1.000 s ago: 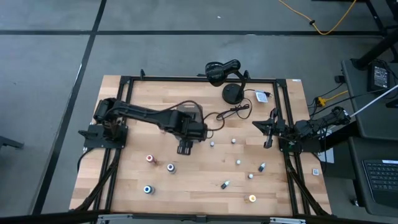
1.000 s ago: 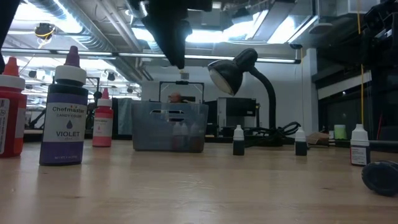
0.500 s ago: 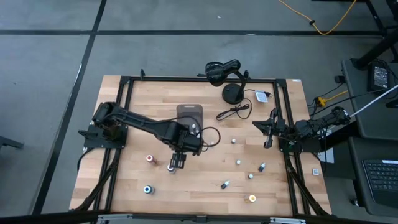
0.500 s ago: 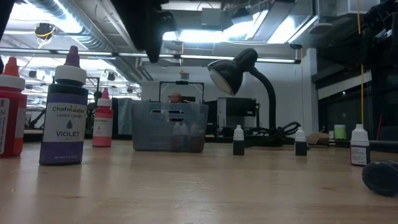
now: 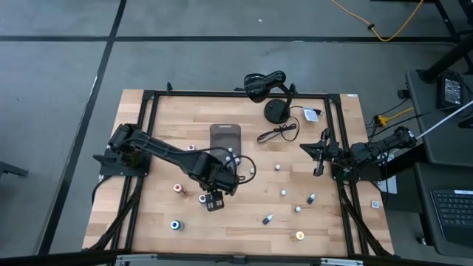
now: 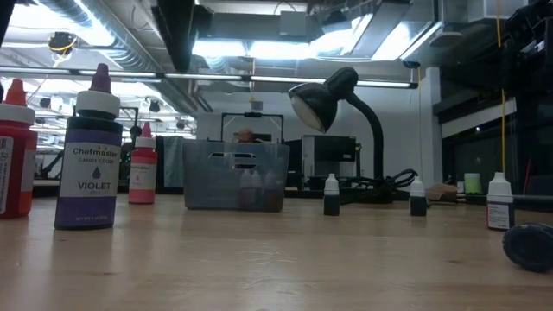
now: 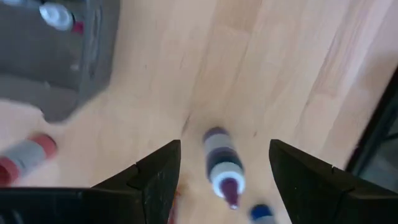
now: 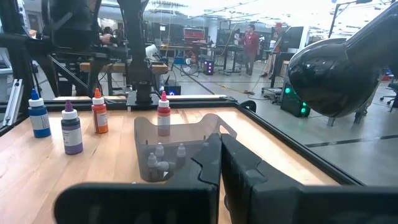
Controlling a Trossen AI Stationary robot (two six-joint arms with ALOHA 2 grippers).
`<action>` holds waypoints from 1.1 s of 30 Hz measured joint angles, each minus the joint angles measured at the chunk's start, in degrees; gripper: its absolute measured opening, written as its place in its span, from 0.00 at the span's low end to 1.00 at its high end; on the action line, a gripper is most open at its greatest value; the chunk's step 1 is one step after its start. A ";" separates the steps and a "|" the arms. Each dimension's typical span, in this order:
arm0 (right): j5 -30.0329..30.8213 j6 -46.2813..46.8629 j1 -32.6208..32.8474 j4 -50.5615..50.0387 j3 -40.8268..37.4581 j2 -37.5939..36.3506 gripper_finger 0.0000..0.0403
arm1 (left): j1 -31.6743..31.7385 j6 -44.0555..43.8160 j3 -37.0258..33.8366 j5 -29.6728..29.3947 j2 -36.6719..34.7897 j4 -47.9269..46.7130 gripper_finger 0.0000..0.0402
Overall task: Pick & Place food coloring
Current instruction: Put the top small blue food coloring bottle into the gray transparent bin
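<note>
The left gripper [image 7: 221, 171] had moved away from beside the gray tray [image 7: 59, 62], fingers spread wide around the blurred violet bottle [image 7: 222, 165]; right gripper [image 8: 221, 163] waited closed.

Wooden table [image 5: 162, 222] with scattered dropper bottles [image 5: 283, 193], gray tray [image 5: 224, 137], lamp stand [image 5: 276, 111].

Two black jointed arms with matte housings; left tool [image 7: 221, 180] has dark wedge fingers [image 7: 152, 180]; right tool [image 8: 221, 162] black, glossy.
</note>
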 joint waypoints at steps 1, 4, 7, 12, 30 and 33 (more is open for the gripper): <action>0.00 0.01 -0.02 -0.01 -0.02 0.01 0.04 | 0.23 -1.77 0.44 -0.02 0.11 0.00 0.59; 0.00 0.00 -0.01 -0.01 0.00 0.01 0.04 | 1.46 -5.19 3.57 -0.68 2.31 -0.25 0.59; 0.00 -0.01 0.00 -0.01 -0.01 0.01 0.04 | 2.82 -5.63 7.67 -1.01 5.28 -0.28 0.59; 0.00 -0.01 0.00 0.00 0.00 -0.01 0.04 | 4.91 -4.47 13.36 -1.01 9.88 -0.52 0.58; 0.00 0.00 -0.01 0.00 0.00 -0.01 0.04 | 9.72 20.11 26.27 -3.59 21.68 -1.70 0.58; 0.00 -0.01 0.00 -0.01 0.00 -0.01 0.04 | 10.31 25.81 26.76 -4.64 22.65 -1.49 0.58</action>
